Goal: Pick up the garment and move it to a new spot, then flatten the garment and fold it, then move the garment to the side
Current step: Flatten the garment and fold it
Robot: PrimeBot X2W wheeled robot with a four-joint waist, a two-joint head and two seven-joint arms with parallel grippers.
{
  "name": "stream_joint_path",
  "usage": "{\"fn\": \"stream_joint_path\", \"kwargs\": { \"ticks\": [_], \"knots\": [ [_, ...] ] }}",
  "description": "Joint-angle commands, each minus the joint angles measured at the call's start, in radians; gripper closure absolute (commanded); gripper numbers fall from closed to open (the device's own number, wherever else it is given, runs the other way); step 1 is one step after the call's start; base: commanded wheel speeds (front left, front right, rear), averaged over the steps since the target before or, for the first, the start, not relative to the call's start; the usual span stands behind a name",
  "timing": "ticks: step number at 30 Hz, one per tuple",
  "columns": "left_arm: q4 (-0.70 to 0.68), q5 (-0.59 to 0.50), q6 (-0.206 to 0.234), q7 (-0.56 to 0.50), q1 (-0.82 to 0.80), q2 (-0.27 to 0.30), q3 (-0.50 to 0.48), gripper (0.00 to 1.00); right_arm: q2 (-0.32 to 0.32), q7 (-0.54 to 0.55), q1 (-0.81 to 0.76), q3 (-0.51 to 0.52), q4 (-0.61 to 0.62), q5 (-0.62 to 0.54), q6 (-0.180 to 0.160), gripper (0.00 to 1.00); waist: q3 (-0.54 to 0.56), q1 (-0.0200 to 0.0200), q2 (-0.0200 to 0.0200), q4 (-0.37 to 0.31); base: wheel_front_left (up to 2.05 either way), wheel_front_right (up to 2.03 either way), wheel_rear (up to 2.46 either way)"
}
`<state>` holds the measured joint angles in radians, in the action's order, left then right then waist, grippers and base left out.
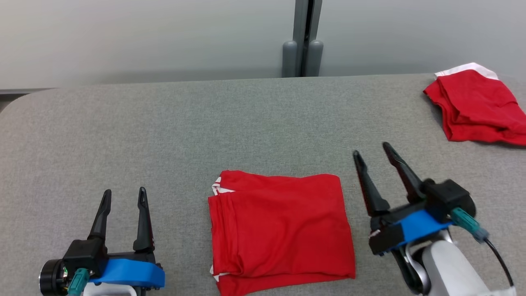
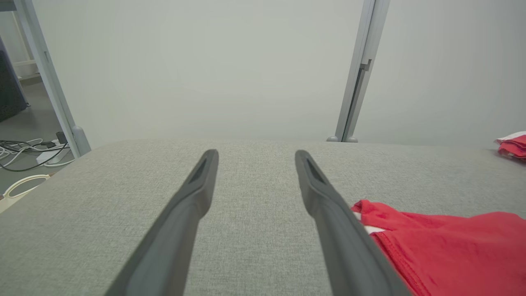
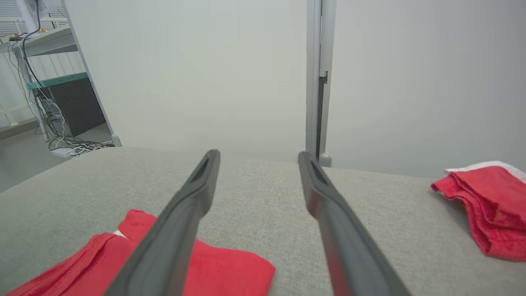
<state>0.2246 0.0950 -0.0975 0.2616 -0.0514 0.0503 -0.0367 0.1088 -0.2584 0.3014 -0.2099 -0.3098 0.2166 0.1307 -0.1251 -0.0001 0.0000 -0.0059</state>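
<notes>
A red garment [image 1: 281,230] with white trim lies folded into a rough square on the grey table [image 1: 164,135], near the front edge at the middle. It also shows at the lower right of the left wrist view as red cloth [image 2: 448,246], and at the lower left of the right wrist view [image 3: 218,271]. My left gripper [image 1: 124,196] stands open to the garment's left, nothing between its fingers. My right gripper [image 1: 371,150] is open just right of the garment, above the table, holding nothing.
A second red garment [image 1: 476,107] with a white band lies folded at the table's far right corner, also in the right wrist view [image 3: 489,205]. A grey post [image 1: 303,39] stands behind the table against the pale wall. Cables [image 2: 24,150] lie on the floor to the left.
</notes>
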Motion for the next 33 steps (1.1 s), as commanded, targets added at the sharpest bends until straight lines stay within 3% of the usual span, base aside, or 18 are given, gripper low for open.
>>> {"fn": "stream_joint_path", "kwargs": {
  "ticks": [1,16,33],
  "knots": [
    [-0.009,-0.008,0.0,0.004,0.007,0.0,-0.003,0.0,0.001,-0.006,-0.039,0.025,0.024,-0.012,0.0,0.0,0.013,0.0001,0.0,-0.01,0.0,0.0,0.0],
    [-0.033,-0.027,-0.004,0.004,0.046,0.0,-0.014,0.0,-0.039,-0.007,-0.258,0.163,0.167,-0.034,0.0,0.0,0.069,0.0001,0.0,-0.014,0.0,0.0,0.0],
    [-0.034,-0.033,-0.004,-0.004,0.073,0.022,-0.011,0.0,-0.059,0.06,-0.374,0.205,0.234,-0.063,0.0,0.0,0.122,0.0001,0.0,0.021,0.0,0.0,0.0]
  ]
}}
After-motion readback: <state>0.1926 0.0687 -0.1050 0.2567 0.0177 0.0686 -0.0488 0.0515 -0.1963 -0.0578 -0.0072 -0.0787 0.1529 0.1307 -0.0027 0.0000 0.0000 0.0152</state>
